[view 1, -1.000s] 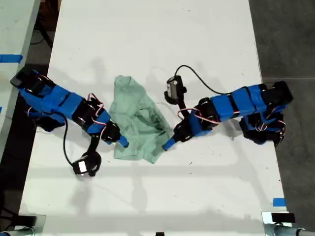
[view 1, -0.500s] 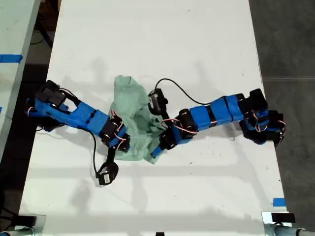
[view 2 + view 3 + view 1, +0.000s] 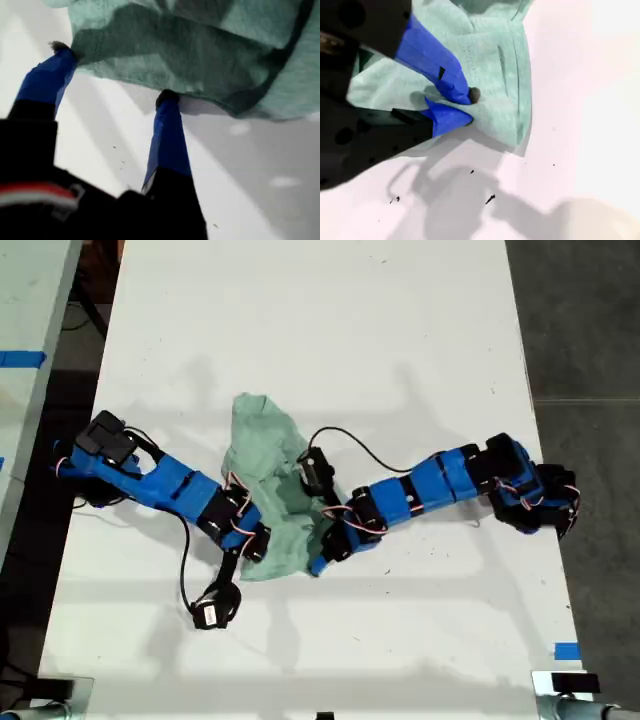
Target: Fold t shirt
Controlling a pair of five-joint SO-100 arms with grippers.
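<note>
Table (image 3: 300, 320): white, long and flat, with tiny dark specks and soft grey arm shadows.
Room: dark grey floor (image 3: 580, 320) at the exterior view's right; a second pale table (image 3: 25, 300) with blue tape at the exterior view's left.
Tape (image 3: 567, 651): a small blue bit on the white table, near the exterior view's bottom right.
Shirt (image 3: 270, 455): pale green, crumpled in a heap near the middle of the table - not flat, not neat.
Arms: two blue ones, one reaching in from each side of the exterior view, both ending at the shirt's lower edge. Cannot tell which is first and which is second.
My first gripper (image 3: 114, 71): jaws wide apart, both tips touching the shirt (image 3: 200, 45) edge, nothing squeezed between them.
My second gripper (image 3: 470, 106): jaws closed tight - pinching a fold of the shirt (image 3: 495, 65) near its hem.
</note>
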